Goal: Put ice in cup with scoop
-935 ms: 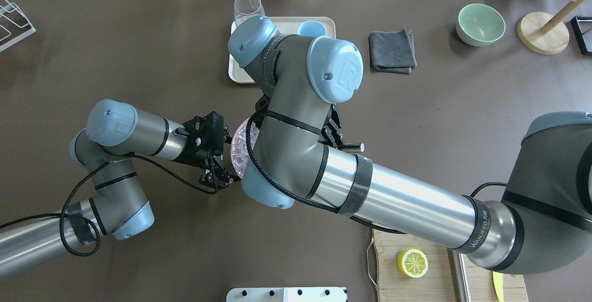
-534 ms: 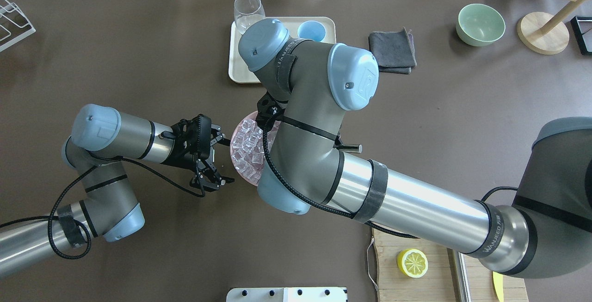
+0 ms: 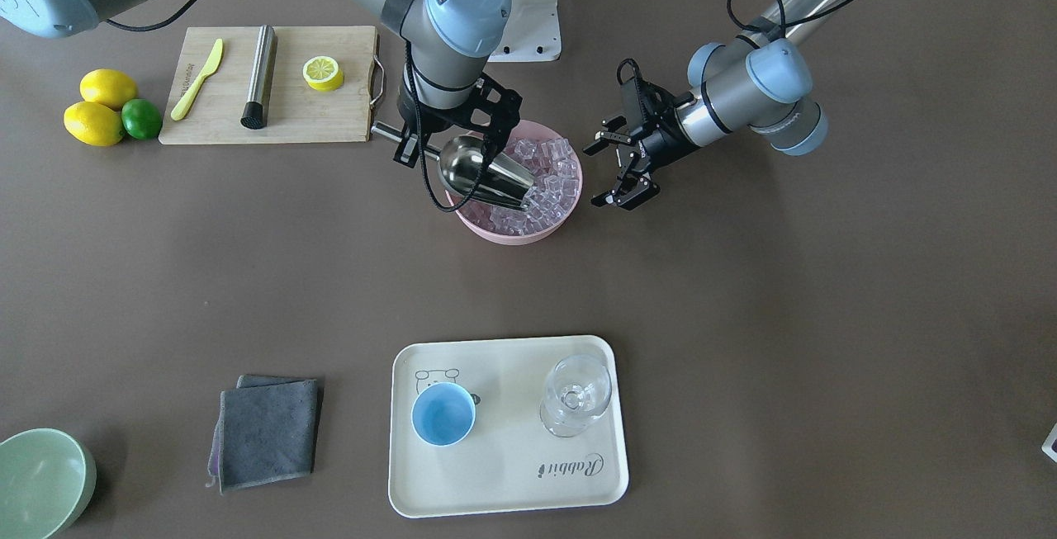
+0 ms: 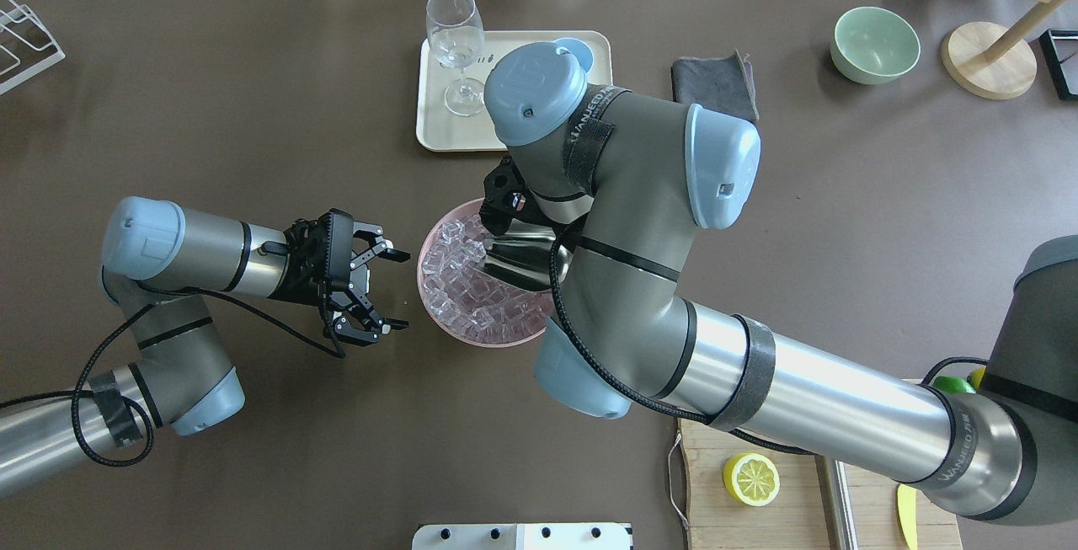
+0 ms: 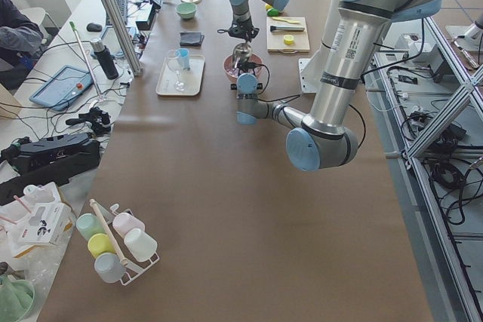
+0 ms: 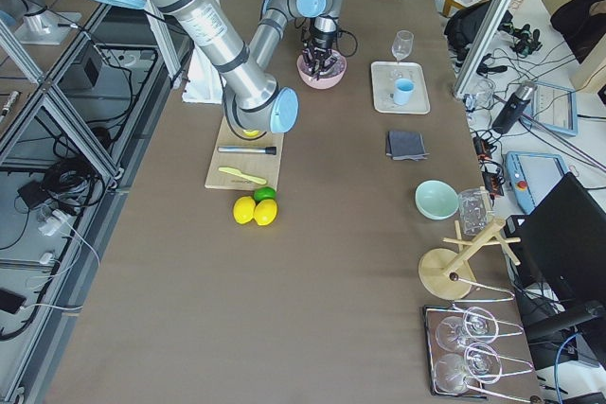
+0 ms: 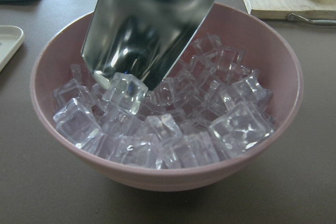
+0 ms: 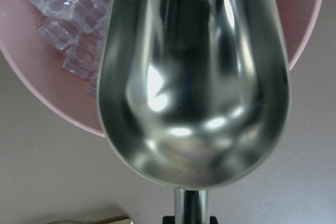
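A pink bowl (image 3: 512,235) holds many clear ice cubes (image 3: 549,180). My right gripper (image 3: 410,141) is shut on the handle of the steel scoop (image 3: 479,176). The scoop tilts down with its tip among the ice (image 7: 210,114). Its trough (image 8: 194,77) is empty in the right wrist view. My left gripper (image 4: 402,291) is open and empty, just left of the bowl (image 4: 429,314) and apart from it. The light blue cup (image 3: 443,413) stands on a cream tray (image 3: 512,481). In the overhead view the cup (image 4: 581,49) is mostly hidden behind my right arm.
A stemmed glass (image 3: 575,394) stands on the tray beside the cup. A grey cloth (image 3: 268,432) and a green bowl (image 3: 41,481) lie further along. A cutting board (image 3: 330,114) carries a lemon half, a steel cylinder (image 3: 258,77) and a yellow knife.
My left gripper has drawn back from the bowl's rim to the left. My right arm has swung to the right, uncovering the bowl, with the scoop's tip now in the ice.
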